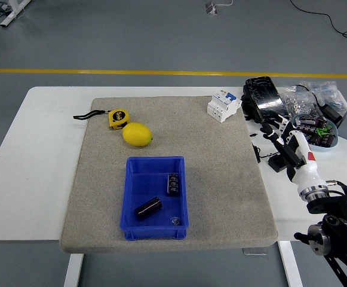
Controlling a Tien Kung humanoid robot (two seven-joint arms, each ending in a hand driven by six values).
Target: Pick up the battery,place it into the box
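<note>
The white counter (42, 149) carries a grey mat (221, 179), with the blue box (154, 222) on the mat's near side. Two dark batteries (148, 208) lie inside the box, one left of centre, one upright-looking near its right wall. Over the counter's right edge the right robot hand (279, 136) hovers, fingers apparently spread and empty. A lemon (137, 134) sits far-left of the box.

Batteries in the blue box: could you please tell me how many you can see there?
2. One battery lies toward the far right of the blue box; the other battery lies diagonally nearer the front. More may sit hidden in the clutter at the table's right.
</note>
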